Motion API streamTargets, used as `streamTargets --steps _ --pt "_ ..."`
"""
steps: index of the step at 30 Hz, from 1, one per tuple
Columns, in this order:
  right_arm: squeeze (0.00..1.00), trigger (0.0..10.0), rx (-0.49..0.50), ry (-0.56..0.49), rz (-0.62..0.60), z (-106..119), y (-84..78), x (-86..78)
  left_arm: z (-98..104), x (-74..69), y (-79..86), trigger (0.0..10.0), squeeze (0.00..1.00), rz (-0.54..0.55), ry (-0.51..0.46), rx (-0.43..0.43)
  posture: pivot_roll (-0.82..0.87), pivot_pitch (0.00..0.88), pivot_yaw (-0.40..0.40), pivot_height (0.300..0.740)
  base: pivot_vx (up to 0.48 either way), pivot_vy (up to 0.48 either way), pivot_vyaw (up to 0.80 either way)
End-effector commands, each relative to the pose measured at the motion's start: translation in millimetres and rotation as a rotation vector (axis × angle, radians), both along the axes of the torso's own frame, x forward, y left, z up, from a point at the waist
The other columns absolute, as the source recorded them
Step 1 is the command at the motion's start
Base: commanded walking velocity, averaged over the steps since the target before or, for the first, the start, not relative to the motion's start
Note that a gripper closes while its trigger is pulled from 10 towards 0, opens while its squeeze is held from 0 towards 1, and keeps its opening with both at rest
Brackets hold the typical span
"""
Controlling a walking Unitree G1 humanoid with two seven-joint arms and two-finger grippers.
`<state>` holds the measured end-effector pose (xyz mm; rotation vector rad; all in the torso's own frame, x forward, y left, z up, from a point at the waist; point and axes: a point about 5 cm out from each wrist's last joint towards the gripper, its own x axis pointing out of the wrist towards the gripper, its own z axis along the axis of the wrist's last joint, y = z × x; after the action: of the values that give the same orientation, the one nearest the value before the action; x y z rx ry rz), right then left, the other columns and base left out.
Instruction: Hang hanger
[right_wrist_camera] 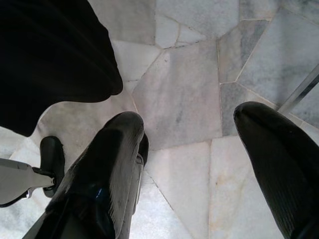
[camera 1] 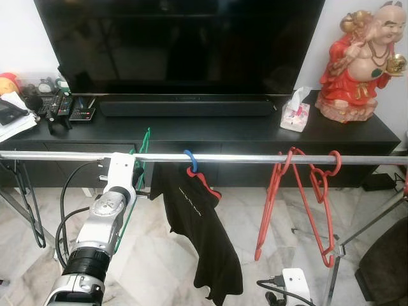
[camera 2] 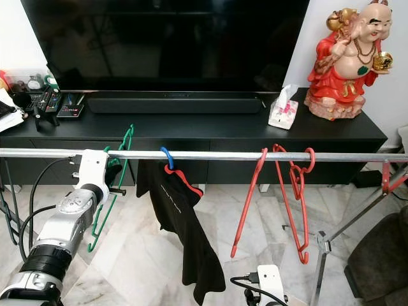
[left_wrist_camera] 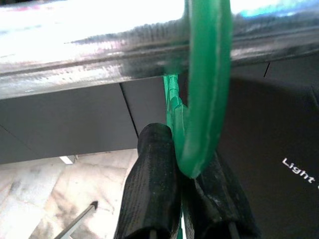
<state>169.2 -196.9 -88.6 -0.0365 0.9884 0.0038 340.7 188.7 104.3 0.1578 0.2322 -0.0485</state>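
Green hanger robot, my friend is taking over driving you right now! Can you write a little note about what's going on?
Left gripper: shut on the green hanger, raised at the metal rail. In the left wrist view the hook curves over the rail.
Right gripper: open, idle, pointing down at the marble floor.
Already on the rail: a blue hanger carrying a black shirt, and red hangers further to the right.
Done: hook brought onto the rail.
Left: check that it sits, let go, pull the left arm back.
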Motion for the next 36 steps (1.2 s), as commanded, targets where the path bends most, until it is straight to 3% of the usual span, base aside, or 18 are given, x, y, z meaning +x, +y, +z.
streamTargets --steps 1,24,36 --pt "0.0 10.0 -0.002 0.009 0.004 -1 -1.0 -1.8 -17 -7.0 1.7 10.0 1.0 0.01 0.087 0.018 -0.05 0.0 -0.039 0.74 0.0 0.0 0.0" --pt "0.0 10.0 -0.002 0.009 0.004 -1 -0.6 -1.8 10 -13.2 2.2 10.0 1.0 -0.027 -0.006 -0.024 -0.05 0.0 -0.04 0.74 0.0 0.0 0.0" --pt "0.0 10.0 0.0 0.01 0.005 -1 -0.2 -2.1 20 -37.2 13.2 10.0 1.0 -0.098 0.023 0.013 -0.04 0.0 -0.041 0.74 0.0 0.0 0.0"
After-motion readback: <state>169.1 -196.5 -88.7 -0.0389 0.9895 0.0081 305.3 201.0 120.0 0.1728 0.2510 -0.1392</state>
